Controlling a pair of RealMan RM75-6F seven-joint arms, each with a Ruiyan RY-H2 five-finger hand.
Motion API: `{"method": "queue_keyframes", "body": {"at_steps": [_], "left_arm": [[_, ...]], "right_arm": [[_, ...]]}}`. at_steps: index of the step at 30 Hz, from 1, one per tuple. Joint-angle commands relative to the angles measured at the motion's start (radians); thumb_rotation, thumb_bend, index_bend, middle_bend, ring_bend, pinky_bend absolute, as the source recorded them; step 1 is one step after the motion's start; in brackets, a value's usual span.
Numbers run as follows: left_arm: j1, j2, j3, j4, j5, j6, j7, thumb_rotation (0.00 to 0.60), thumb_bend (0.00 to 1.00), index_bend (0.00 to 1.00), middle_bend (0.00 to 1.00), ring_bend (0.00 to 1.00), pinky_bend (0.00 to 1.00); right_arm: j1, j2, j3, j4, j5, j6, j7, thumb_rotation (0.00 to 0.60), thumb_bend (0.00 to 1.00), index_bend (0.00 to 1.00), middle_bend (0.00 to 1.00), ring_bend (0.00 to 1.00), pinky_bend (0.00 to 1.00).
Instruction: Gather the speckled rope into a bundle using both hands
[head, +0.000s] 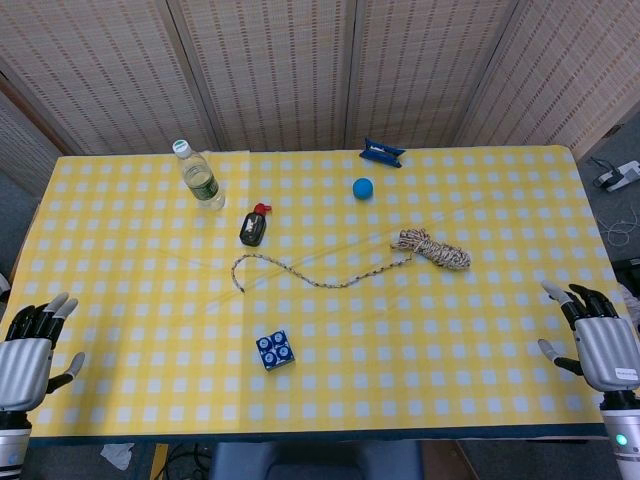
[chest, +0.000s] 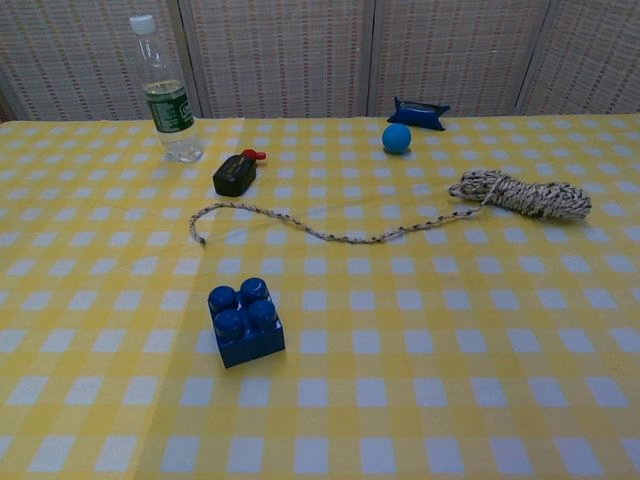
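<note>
Rope (head: 408, 244): speckled cord on the checked table (head: 480, 380); one end is a tight coil (chest: 525, 194) to the right, and a loose tail (chest: 300, 225) snakes left from the coil and ends in a small hook-shaped bend.
Landmark: the coil; all places below are given from it.
Ball (head: 362, 187): blue, behind and left of the coil, apart from the cord.
Black item (head: 253, 228): far left of the coil, just behind the tail's end, not touching it.
Block (chest: 245, 322): blue, left and well forward of the coil, clear of the tail.
Bottle (head: 199, 176): upright, far left and behind.
Left hand (head: 30, 345): empty, fingers apart, at the near edge, well away from the coil.
Right hand (head: 598, 335): empty, fingers spread, at the near edge, forward and right of the coil.
Handling: likely light, limp and rough enough not to slip; the tail will drag and fold instead of pushing stiffly.
Where to hold: probably pin the coil with the right hand, and pinch the tail near its free end with the left to draw it in.
</note>
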Motion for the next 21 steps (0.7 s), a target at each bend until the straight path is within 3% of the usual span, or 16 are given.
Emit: {"method": "queue_keyframes", "body": {"at_steps": [1, 13, 21], "left_arm": [[0.001, 0.000, 0.001, 0.000, 0.000, -0.001, 0.002, 0.600, 0.32, 0.17, 0.13, 0.13, 0.08], [0.005, -0.001, 0.004, 0.000, 0.013, 0.010, -0.003, 0.600, 0.32, 0.17, 0.13, 0.13, 0.09], [0.010, -0.008, 0.009, 0.008, 0.022, 0.015, -0.015, 0.600, 0.32, 0.17, 0.13, 0.13, 0.09]], "right_arm": [[0.000, 0.001, 0.000, 0.000, 0.000, 0.001, 0.001, 0.600, 0.19, 0.16, 0.28, 0.15, 0.16], [0.041, 0.018, 0.019, -0.043, 0.012, -0.049, -0.029, 0.600, 0.18, 0.16, 0.28, 0.16, 0.20], [0.180, 0.036, 0.083, -0.126, 0.114, -0.246, -0.130, 0.600, 0.18, 0.16, 0.28, 0.17, 0.27]]}}
